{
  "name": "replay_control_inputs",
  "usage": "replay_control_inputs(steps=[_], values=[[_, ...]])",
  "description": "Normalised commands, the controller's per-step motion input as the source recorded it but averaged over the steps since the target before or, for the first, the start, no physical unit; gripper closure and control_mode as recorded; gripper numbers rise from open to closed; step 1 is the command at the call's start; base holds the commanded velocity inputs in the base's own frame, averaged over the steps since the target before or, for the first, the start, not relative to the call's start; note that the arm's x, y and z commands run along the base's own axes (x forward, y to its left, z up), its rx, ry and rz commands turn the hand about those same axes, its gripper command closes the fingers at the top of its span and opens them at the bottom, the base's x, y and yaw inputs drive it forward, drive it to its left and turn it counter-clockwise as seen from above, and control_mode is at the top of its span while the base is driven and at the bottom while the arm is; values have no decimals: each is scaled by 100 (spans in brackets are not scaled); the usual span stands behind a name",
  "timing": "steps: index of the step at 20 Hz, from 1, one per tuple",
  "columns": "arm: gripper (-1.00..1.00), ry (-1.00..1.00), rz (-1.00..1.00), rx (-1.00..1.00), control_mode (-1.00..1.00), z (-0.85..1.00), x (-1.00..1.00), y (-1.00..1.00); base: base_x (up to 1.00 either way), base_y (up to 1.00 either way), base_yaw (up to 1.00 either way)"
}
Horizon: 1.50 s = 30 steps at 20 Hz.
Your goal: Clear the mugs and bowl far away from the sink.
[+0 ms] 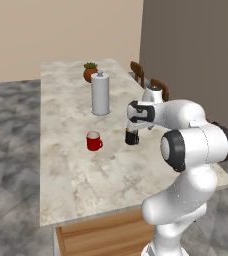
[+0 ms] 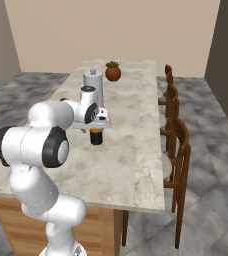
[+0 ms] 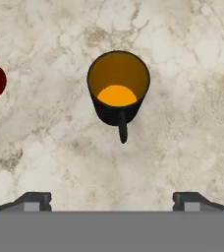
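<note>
Black mug (image 3: pixel 118 91) upright on marble counter (image 3: pixel 192 59), orange-lined and empty, under the spread end effector (image 3: pixel 112 199).

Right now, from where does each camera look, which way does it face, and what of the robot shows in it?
Left base view: behind the arm on its left, facing forward and down the marble counter; the arm rises at lower right, its gripper over the black mug.
Right base view: behind on the right, facing forward over the counter; the arm rises at lower left.
Hand view: looks straight down between the open gripper onto the black mug.
Shared: both base views show the black mug, white canister and potted plant.
</note>
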Motion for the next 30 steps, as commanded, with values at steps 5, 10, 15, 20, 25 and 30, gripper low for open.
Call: replay_control_inputs(steps=[5, 10, 15, 20, 25, 30], values=[[-100, -9, 1, 0, -100, 58, -93, 2, 0, 0, 0], [-100, -4, 2, 0, -100, 54, -74, 2, 0, 0, 0], [-100, 0, 0, 0, -100, 52, -68, 0, 0, 0, 0], [-100, 0, 0, 0, -100, 47, -57, 4, 0, 0, 0], [-100, 0, -11, 0, -100, 12, -49, 5, 0, 0, 0], [-100, -4, -16, 0, -100, 0, -50, 16, 0, 0, 0]])
